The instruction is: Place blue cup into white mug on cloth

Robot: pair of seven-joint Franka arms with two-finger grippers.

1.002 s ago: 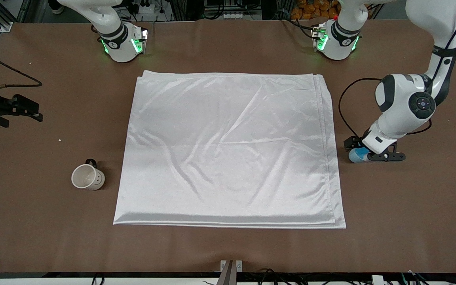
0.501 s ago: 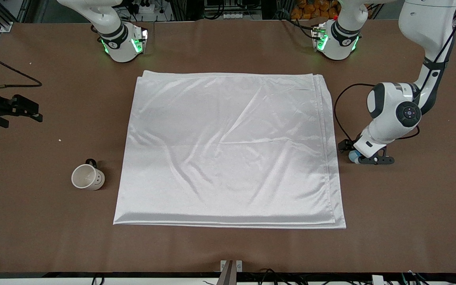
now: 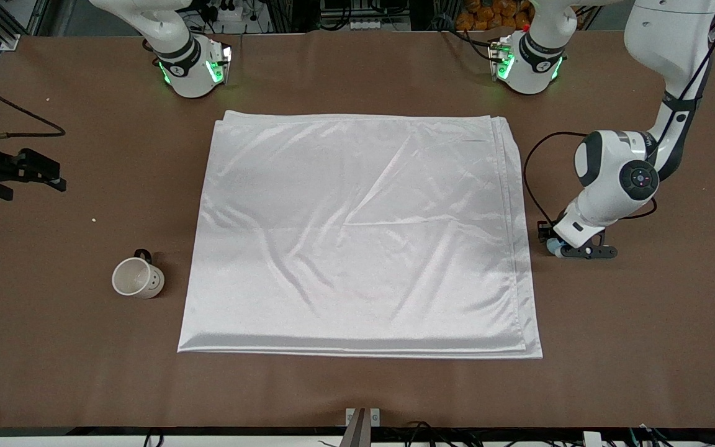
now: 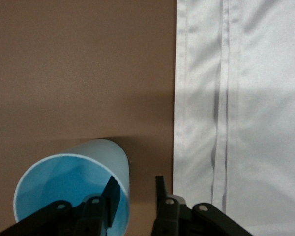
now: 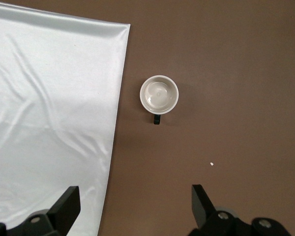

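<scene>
Left gripper [image 4: 135,196] lower (slightly), straddling blue cup [image 4: 73,189] rim

The table [image 3: 72,347] is plain matte brown. The cloth [image 3: 357,236] is shiny white, shading to pale grey along its creases. The blue cup [image 4: 73,191] is light blue outside and brighter blue inside. The white mug [image 3: 138,278] is off-white with a black handle and what look like dark dots.
</scene>
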